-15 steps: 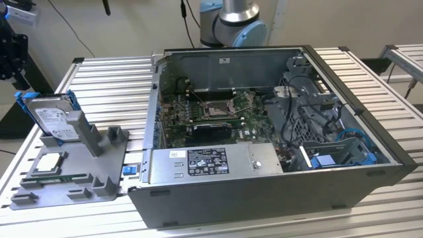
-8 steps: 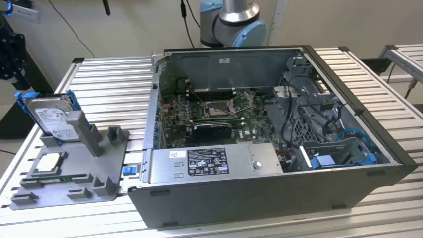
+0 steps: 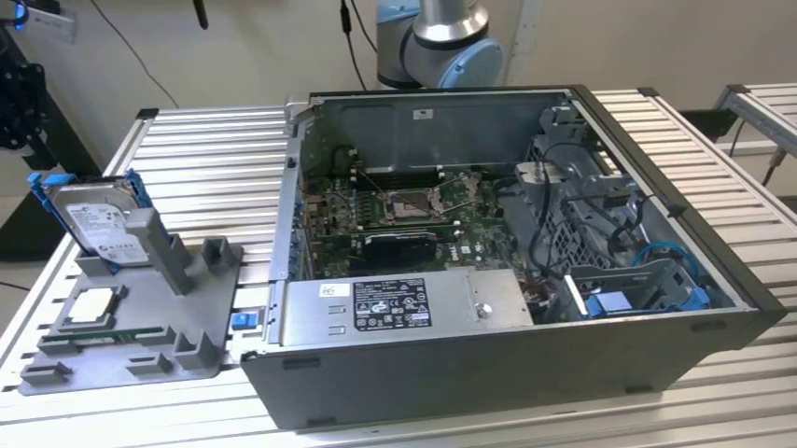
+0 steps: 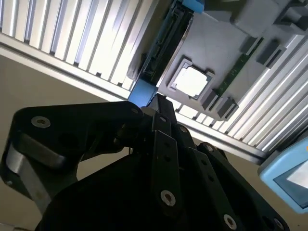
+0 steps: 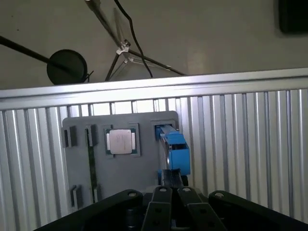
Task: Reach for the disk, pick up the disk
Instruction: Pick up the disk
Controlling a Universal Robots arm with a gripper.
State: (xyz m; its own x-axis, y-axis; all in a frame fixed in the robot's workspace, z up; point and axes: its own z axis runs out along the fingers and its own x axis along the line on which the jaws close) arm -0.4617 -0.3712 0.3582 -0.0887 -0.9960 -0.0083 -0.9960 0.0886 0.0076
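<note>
- The disk [image 3: 100, 224] stands on one short end in a slot at the far corner of the grey tray [image 3: 205, 289], at the exterior view's left. Its long axis rises from the tray and leans back a little.
- Its silver, labelled face is turned towards the exterior camera. The blue bracket runs up both long sides.
- The exterior view shows that broad face and the open computer case [image 3: 498, 355] beside the tray on the slatted table [image 3: 212, 159].
- In both wrist views the disk [image 5: 175, 151] [image 4: 163, 45] is seen edge-on from above, as a thin strip with blue at its ends.
- The small square chip [image 5: 121, 141] [image 4: 192, 81] lies flat in the tray [image 5: 144, 168], beside the disk. In the exterior view the chip [image 3: 95, 308] sits in front of it.
- The arm [image 3: 442, 42] rises behind the case and passes out of the exterior view's upper edge.
- In both wrist views the gripper [image 5: 171, 178] [image 4: 159, 102] points down at the tray from above, in line with the disk's upper edge and apart from it.
- Its fingers are drawn together at the tips, with nothing between them.
</note>
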